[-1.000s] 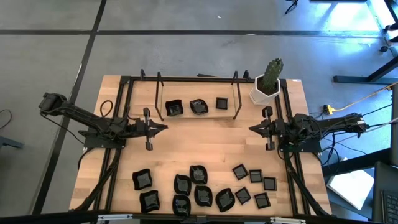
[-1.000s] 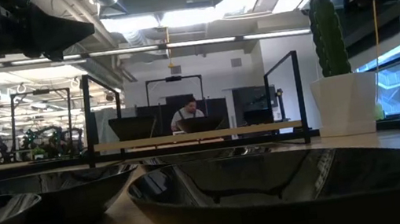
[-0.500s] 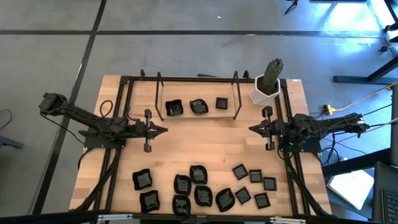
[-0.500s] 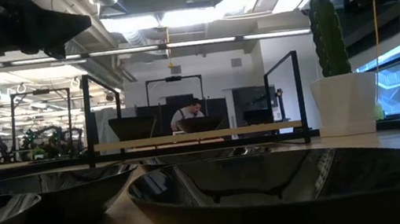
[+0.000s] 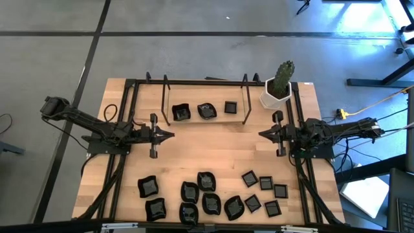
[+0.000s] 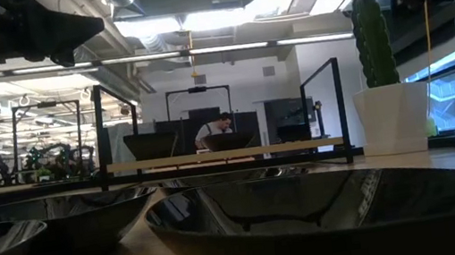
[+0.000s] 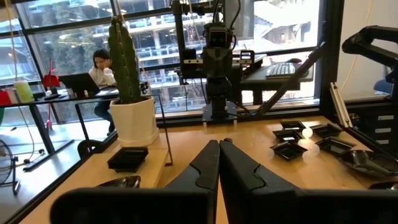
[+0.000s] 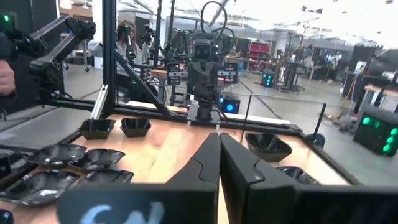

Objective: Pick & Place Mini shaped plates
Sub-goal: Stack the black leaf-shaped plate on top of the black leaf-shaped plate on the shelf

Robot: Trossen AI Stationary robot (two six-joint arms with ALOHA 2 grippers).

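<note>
Several mini shaped plates, glossy and black, lie scattered along the table's near edge: wavy and rounded ones at the middle, small squares to the right. Three more plates rest in a row on the far rack. My left gripper hovers shut at mid-left, level, pointing toward the table's right; its fingertips meet. My right gripper hovers shut at mid-right, pointing toward the left; its fingertips meet too. Neither holds anything.
A white hexagonal pot with a green cactus stands at the far right corner. A black frame runs around the table's edges. Bare wood lies between the two grippers. People sit in the room beyond the table.
</note>
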